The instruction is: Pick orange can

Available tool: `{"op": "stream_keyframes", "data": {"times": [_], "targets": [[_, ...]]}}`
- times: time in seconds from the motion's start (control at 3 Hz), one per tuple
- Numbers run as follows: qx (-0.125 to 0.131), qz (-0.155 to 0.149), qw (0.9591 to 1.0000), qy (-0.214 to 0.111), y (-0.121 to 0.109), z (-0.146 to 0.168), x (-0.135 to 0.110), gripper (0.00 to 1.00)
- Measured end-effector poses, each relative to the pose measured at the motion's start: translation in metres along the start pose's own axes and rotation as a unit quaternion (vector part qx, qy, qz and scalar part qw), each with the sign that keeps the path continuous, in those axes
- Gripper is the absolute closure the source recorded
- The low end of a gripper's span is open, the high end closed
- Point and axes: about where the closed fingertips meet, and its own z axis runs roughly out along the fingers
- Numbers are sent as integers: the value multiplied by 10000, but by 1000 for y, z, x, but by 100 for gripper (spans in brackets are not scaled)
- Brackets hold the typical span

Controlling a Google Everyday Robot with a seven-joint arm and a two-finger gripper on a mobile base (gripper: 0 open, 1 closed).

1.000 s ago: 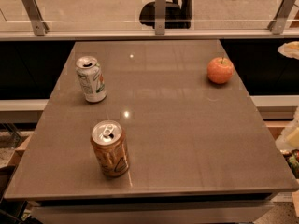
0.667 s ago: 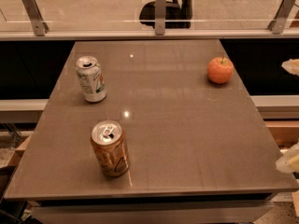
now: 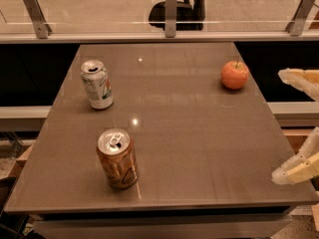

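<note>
Claw (image 3: 279, 126) at right edge of table (image 3: 199, 133), fingers (image 3: 299, 81) spread wide, nothing held. Orange can (image 3: 117, 159) stands upright near front-left of table, well apart from claw. Judged light, thin-walled, smooth, likely slippery; would dent under a hard squeeze. Best hold: mid-body across the round sides, moderate force. White and green can (image 3: 97, 84) stands farther back on left. Apple (image 3: 235, 74) back right, near upper finger.
</note>
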Motion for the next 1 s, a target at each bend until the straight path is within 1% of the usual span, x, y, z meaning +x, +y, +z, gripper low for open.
{"op": "stream_keyframes", "data": {"times": [0.33, 0.67, 1.0], "targets": [[71, -11, 10000, -28, 1, -2, -1, 0], [80, -210, 9995, -206, 23, 14, -13, 0], [26, -318, 9979, -555, 49, 45, -11, 0]]}}
